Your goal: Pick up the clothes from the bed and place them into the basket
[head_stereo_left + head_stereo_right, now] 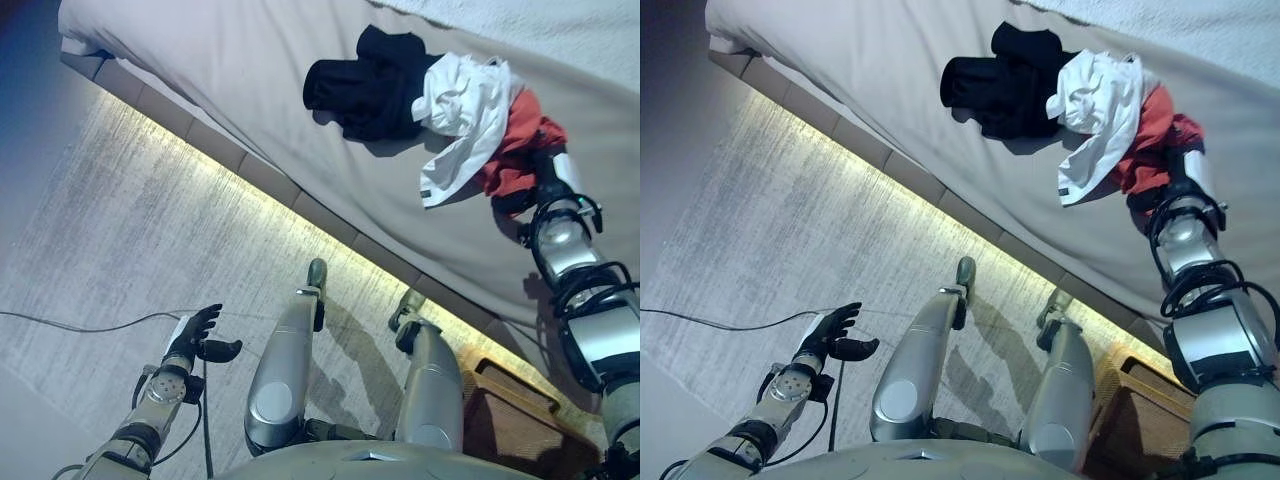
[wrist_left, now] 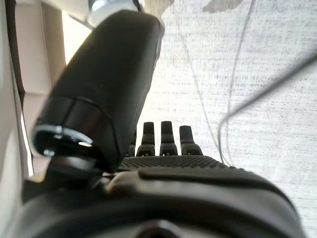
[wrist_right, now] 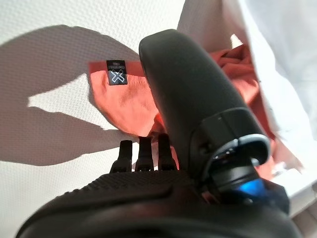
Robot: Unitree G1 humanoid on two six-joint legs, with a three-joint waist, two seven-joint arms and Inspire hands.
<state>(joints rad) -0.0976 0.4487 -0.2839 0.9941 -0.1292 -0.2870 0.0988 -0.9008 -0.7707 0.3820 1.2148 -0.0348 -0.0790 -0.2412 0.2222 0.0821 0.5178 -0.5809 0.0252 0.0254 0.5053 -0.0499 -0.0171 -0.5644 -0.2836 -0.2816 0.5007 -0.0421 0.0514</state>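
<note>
A black garment (image 1: 365, 85), a white garment (image 1: 465, 110) and a red-orange garment (image 1: 520, 140) lie bunched together on the grey bed (image 1: 230, 70). My right hand (image 1: 545, 180) is on the bed at the near edge of the red-orange garment. In the right wrist view its fingers (image 3: 144, 151) are straight and reach the cloth's edge (image 3: 124, 104), with the thumb spread above; it holds nothing. My left hand (image 1: 195, 335) hangs low over the floor, open and empty. The brown wicker basket (image 1: 505, 405) stands on the floor at lower right, below the bed's edge.
The bed's base (image 1: 250, 170) runs diagonally across the view with a lit strip beneath it. Grey carpet (image 1: 120, 220) lies to the left. A thin cable (image 1: 80, 325) crosses the floor near my left hand.
</note>
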